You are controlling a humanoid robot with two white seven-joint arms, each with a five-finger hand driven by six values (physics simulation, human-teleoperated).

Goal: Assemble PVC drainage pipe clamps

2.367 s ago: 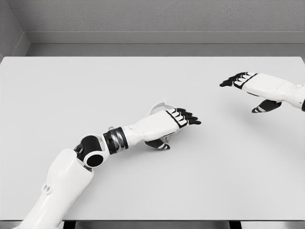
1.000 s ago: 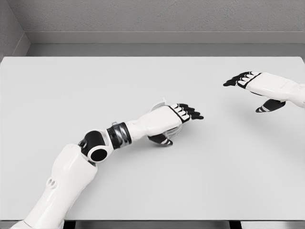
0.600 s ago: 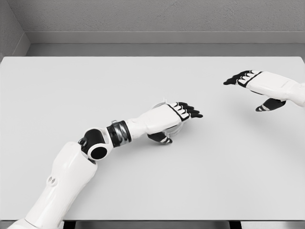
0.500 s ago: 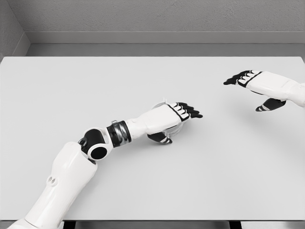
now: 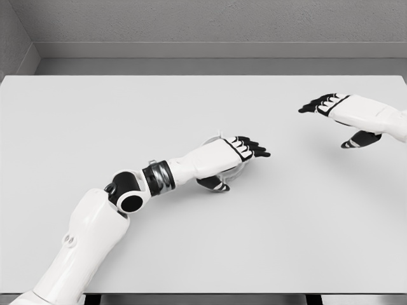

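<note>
The left hand point(image 5: 232, 157) lies flat at mid-frame over a thin white clamp ring point(image 5: 219, 136), fingers extended, nothing visibly clamped. The pick-up step is judged in hand; closing around the ring is called for next. The right hand point(image 5: 337, 111) hovers at the upper right, fingers apart, holding nothing.

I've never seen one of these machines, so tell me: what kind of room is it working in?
Probably no real room: it looks like a computer-rendered test bench. A bare white table stands before plain grey walls. The left hand lies over a thin white clamp ring; the right hand hovers open.
</note>
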